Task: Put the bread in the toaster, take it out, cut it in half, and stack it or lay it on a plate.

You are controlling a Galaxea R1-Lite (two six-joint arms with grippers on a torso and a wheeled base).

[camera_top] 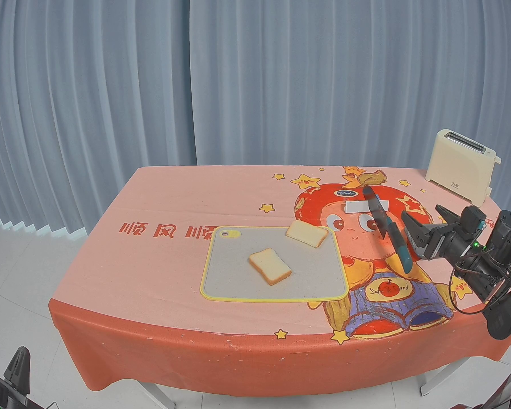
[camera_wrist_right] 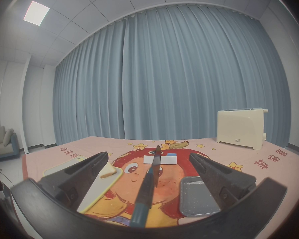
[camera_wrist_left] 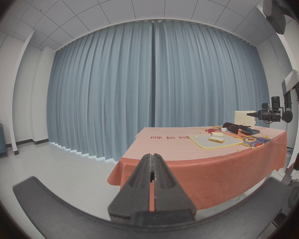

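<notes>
Two half slices of bread lie on the grey, yellow-rimmed cutting board (camera_top: 233, 274): one (camera_top: 269, 266) in its middle, the other (camera_top: 306, 233) at its far right corner. A knife (camera_top: 389, 228) with a dark blade and teal handle lies right of the board, its blade propped on a white rest (camera_top: 367, 206). My right gripper (camera_top: 423, 214) hovers open just right of the handle. In the right wrist view the knife (camera_wrist_right: 149, 183) runs between the spread fingers (camera_wrist_right: 86, 180), untouched. The cream toaster (camera_top: 461, 166) stands at the far right corner. My left gripper (camera_wrist_left: 152, 183) is shut, low and well left of the table.
A grey rectangular plate (camera_wrist_right: 197, 191) lies on the cloth beside the knife, under my right gripper. The left third of the table (camera_top: 153, 200) holds nothing. A blue curtain hangs behind it. The toaster's slot (camera_top: 465, 141) looks empty.
</notes>
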